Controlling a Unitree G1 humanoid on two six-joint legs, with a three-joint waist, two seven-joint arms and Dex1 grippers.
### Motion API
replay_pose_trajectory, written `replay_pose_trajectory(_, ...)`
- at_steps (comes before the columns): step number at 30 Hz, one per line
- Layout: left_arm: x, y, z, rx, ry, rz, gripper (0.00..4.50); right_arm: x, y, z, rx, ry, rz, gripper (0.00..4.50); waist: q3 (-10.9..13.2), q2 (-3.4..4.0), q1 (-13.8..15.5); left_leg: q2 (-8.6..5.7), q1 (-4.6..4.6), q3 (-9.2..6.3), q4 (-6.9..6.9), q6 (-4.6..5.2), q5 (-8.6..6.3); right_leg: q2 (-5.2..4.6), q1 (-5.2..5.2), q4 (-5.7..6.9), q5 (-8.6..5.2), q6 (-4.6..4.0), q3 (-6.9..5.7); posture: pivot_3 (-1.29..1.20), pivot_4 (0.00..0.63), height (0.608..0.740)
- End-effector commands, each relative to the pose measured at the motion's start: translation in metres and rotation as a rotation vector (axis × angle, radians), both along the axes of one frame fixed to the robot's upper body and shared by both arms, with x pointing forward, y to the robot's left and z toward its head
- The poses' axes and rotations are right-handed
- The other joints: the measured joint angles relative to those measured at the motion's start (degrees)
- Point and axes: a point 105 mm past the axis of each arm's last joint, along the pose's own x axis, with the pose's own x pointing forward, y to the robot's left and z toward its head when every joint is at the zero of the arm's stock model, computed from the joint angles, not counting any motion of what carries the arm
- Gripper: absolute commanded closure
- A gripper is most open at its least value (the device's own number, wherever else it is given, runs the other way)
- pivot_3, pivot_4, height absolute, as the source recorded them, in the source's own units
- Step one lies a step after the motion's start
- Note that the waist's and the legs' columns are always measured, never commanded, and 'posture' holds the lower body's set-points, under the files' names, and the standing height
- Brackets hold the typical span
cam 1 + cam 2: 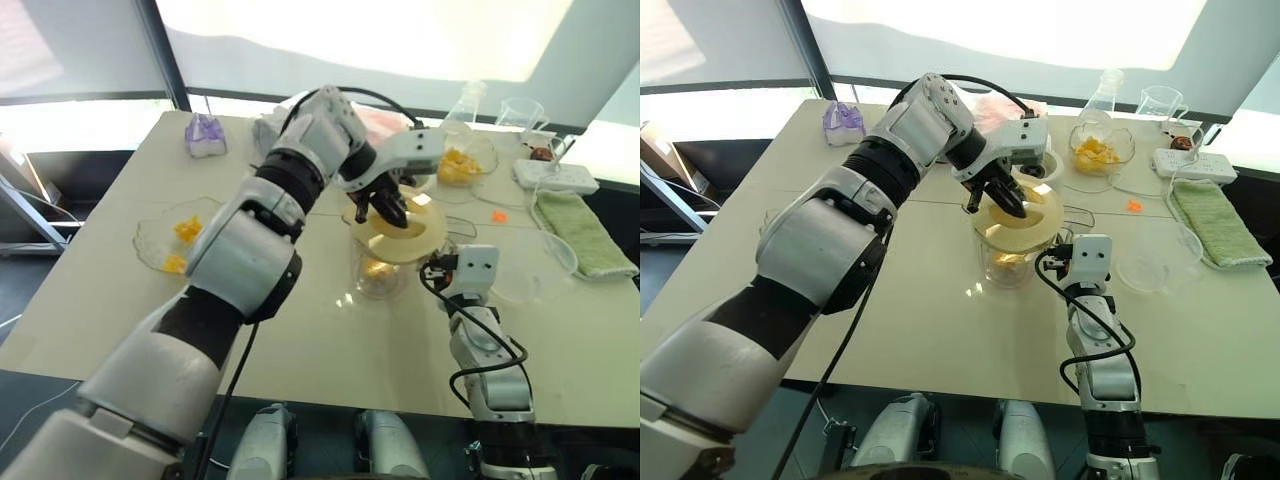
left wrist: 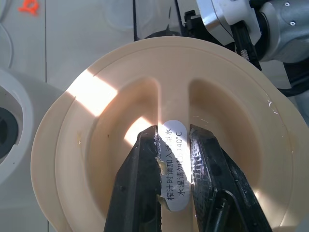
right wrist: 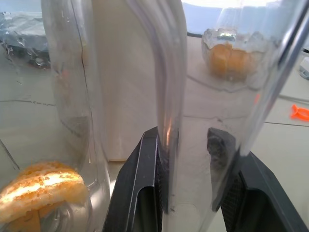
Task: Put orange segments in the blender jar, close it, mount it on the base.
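The lid [image 1: 1018, 222] is covering the mouth of the blender jar [image 1: 1008, 258] at frame centre, blocking any way in from above. The left tool [image 1: 1002, 203] is gripping the lid's ridge and the right tool [image 3: 188, 159] is clamping the jar's handle, crowding both sides. Bare bench [image 1: 930, 330] is lying open at lower left. The base [image 1: 1048, 165] and a fruit bowl [image 1: 1101, 150] are crowding the upper right.
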Motion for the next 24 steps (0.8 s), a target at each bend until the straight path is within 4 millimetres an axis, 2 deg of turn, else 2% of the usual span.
replay_pose_trajectory(1, 0.0, -0.002, -0.03, 0.021, 0.101, 0.109, 4.25, 0.002, 0.003, 0.019, -0.061, -0.072, -0.004, 3.6, -0.04, 0.06, 0.06, 0.0, 0.02, 0.0, 0.0, 0.0, 0.0, 0.0, 0.03, 0.0, 0.0, 0.0, 0.0, 0.0, 0.15, 0.74)
replay_pose_trajectory(7, -0.006, -0.005, -0.034, 0.011, 0.174, 0.124, 4.25, 0.002, 0.001, 0.019, -0.068, -0.071, -0.009, 3.6, -0.06, 0.1, 0.08, -0.01, 0.06, -0.01, -0.05, 0.0, 0.0, -0.02, 0.08, -0.04, -0.06, 0.08, 0.0, 0.0, 0.15, 0.74)
replay_pose_trajectory(19, -0.006, -0.003, -0.05, 0.02, 0.249, 0.235, 4.25, 0.003, 0.005, 0.019, -0.061, -0.077, -0.007, 3.6, -0.31, 0.17, 0.11, -0.03, 0.08, -0.04, -0.06, 0.0, -0.01, -0.06, 0.13, -0.07, -0.1, 0.13, 0.0, 0.0, 0.15, 0.74)
replay_pose_trajectory(24, -0.005, -0.005, -0.047, 0.014, 0.221, 0.22, 4.25, 0.004, 0.007, 0.018, -0.077, -0.074, 0.012, 3.6, -0.35, 0.22, 0.09, -0.03, 0.09, -0.05, -0.08, 0.0, -0.01, -0.06, 0.12, -0.07, -0.14, 0.18, -0.01, 0.0, 0.15, 0.74)
